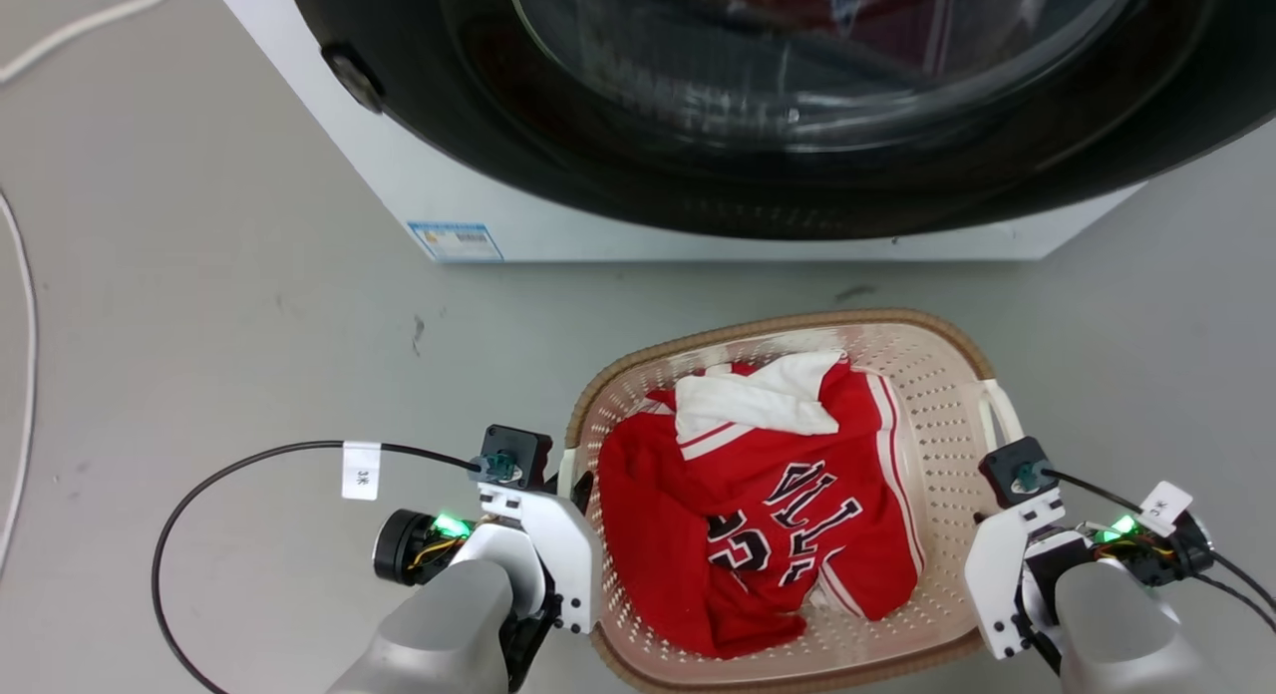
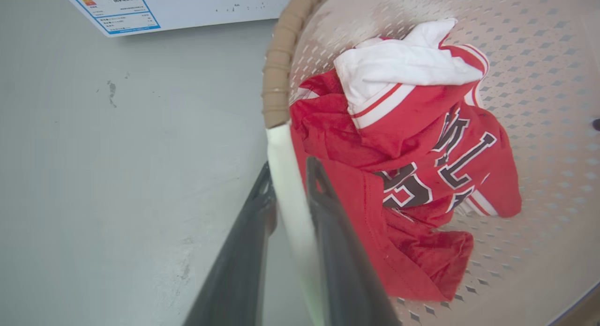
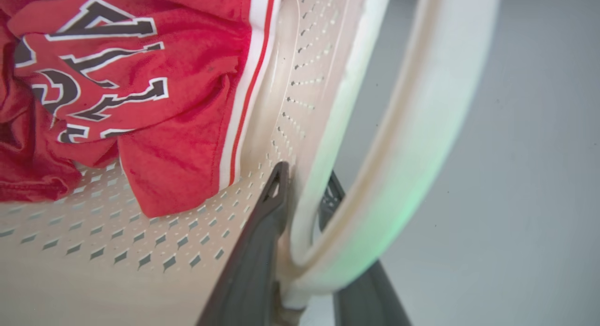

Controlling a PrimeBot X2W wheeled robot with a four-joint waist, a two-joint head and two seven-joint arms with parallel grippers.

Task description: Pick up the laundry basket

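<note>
The left gripper (image 2: 288, 169) is clenched on the laundry basket (image 1: 947, 405). Its two long, dark, matte fingers press either side of the basket's smooth white left handle (image 2: 281, 148). The right gripper (image 3: 304, 181) is likewise clamped. One finger lies inside against the perforated wall, and the other sits outside it, within the loop of the glossy white right handle (image 3: 422, 129).

The basket is a rounded rectangle of cream plastic, dotted with rows of small holes and edged with a brown, braided-looking rim (image 1: 797, 320). Its opening faces up. Its long axis runs across the robot's front from handle to handle, with the right end turned a little farther towards the washer (image 1: 498, 205).

Inside lies a crumpled red jersey (image 1: 768, 515) of soft mesh fabric with dark, white-edged lettering, and a rumpled white cloth (image 1: 758, 400) lies on top of it.

The basket is low on the smooth grey floor (image 1: 249, 325), near the washer's white, boxy body and dark, glassy round door (image 1: 797, 126). A thin black cable (image 1: 249, 455) loops by the left arm.
</note>
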